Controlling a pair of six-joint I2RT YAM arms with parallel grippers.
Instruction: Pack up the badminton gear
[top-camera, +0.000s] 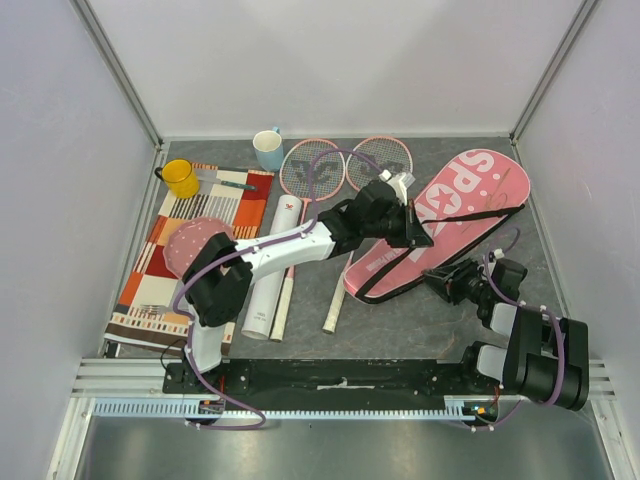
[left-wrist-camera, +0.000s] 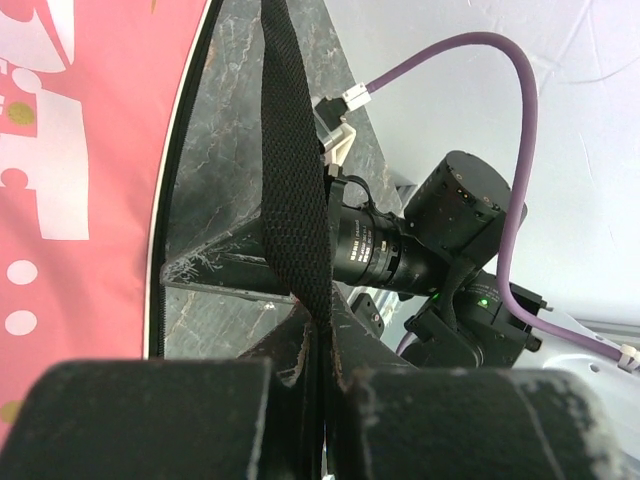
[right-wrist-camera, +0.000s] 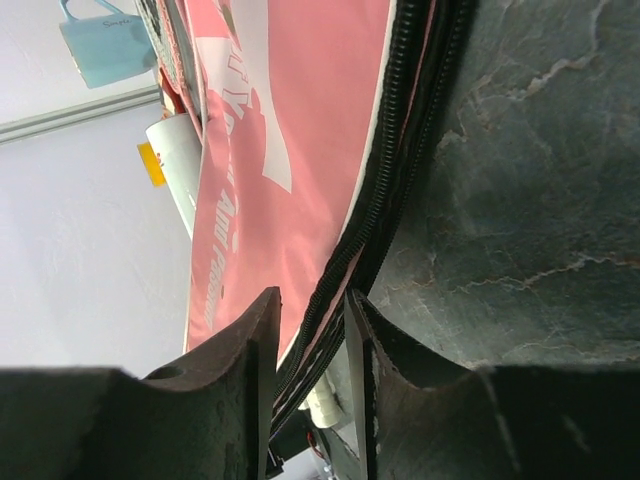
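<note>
The pink "SPORT" racket bag (top-camera: 455, 215) lies at the right of the table, and its black strap (top-camera: 440, 225) runs across it. My left gripper (top-camera: 418, 232) reaches over the bag and is shut on the strap (left-wrist-camera: 295, 180), which runs down taut from the fingertips (left-wrist-camera: 325, 310). My right gripper (top-camera: 437, 283) sits low at the bag's near edge. Its jaws stand a little apart (right-wrist-camera: 312, 300) with the bag's zippered edge (right-wrist-camera: 400, 150) running between them. Two pink rackets (top-camera: 312, 170) (top-camera: 380, 160) and the white tube (top-camera: 265, 285) lie left of the bag. No shuttlecocks show.
A yellow mug (top-camera: 180, 178) and a blue mug (top-camera: 268, 150) stand at the back left. A striped mat (top-camera: 150, 290) with cutlery and a pink dotted disc (top-camera: 192, 245) lies along the left side. White walls enclose the table.
</note>
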